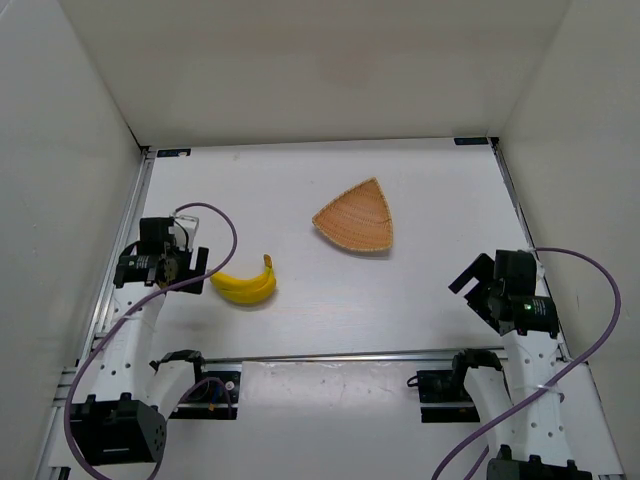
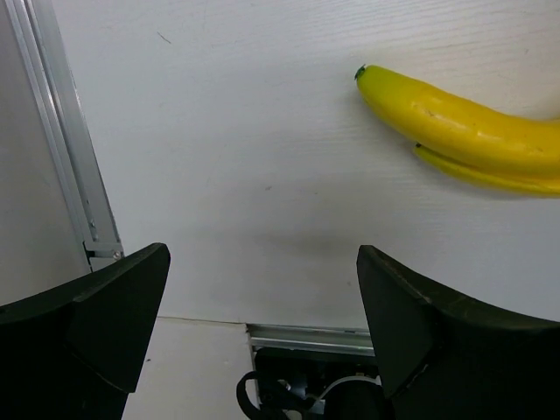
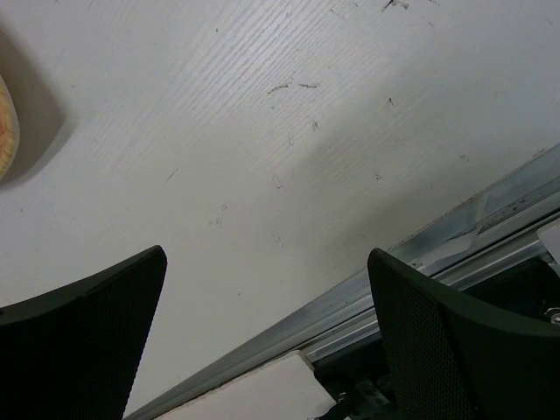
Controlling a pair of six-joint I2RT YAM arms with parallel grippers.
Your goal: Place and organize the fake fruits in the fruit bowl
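Observation:
The fake fruits, a small bunch of yellow bananas (image 1: 245, 286), lie on the white table left of centre; the left wrist view shows them at upper right (image 2: 464, 131). My left gripper (image 1: 196, 264) hovers just left of the bunch, open, with only bare table between its fingers (image 2: 262, 262). The fruit bowl, a tan woven basket (image 1: 355, 217) of rounded-triangle shape, sits further back near the centre, with nothing in it. A sliver of its rim (image 3: 5, 122) shows in the right wrist view. My right gripper (image 1: 468, 281) is at the right, open and holding nothing (image 3: 267, 262).
White walls enclose the table on three sides. An aluminium rail (image 1: 330, 356) crosses the near edge in front of the arm bases, and another rail (image 1: 125, 255) runs along the left side. Purple cables (image 1: 225, 245) loop from both arms.

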